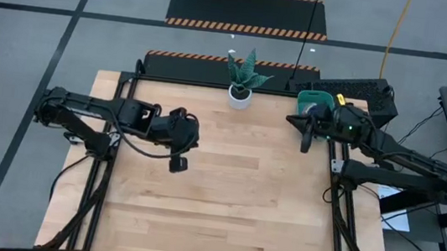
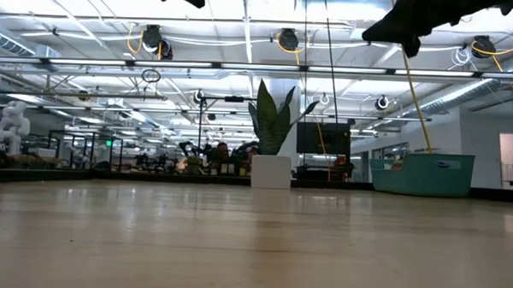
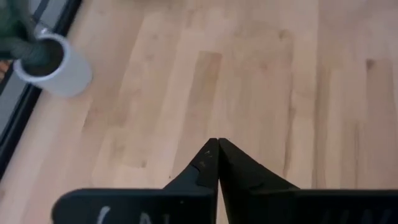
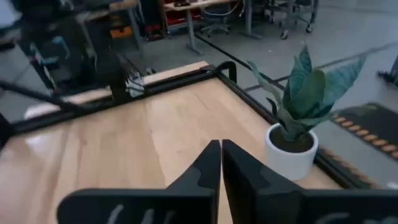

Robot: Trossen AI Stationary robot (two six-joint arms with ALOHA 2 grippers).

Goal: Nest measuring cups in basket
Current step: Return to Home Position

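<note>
The teal basket (image 1: 309, 98) stands at the table's far right corner, partly covered by my right arm; the low view shows its side (image 2: 422, 174) resting on the table. A yellow bit (image 1: 340, 98) shows at its right end; I cannot tell whether it is a measuring cup, and something pale, likely a cup, also shows in the basket. My right gripper (image 4: 221, 144) (image 1: 306, 140) is shut and empty, raised above the table just near the basket. My left gripper (image 3: 217, 143) is shut and empty, raised over the table's left middle (image 1: 178, 164).
A white pot with a green plant (image 1: 240, 94) stands at the middle of the far edge, and also shows in the right wrist view (image 4: 292, 152) and the left wrist view (image 3: 53, 62). Bare wood (image 1: 231, 202) spreads across the middle and near side.
</note>
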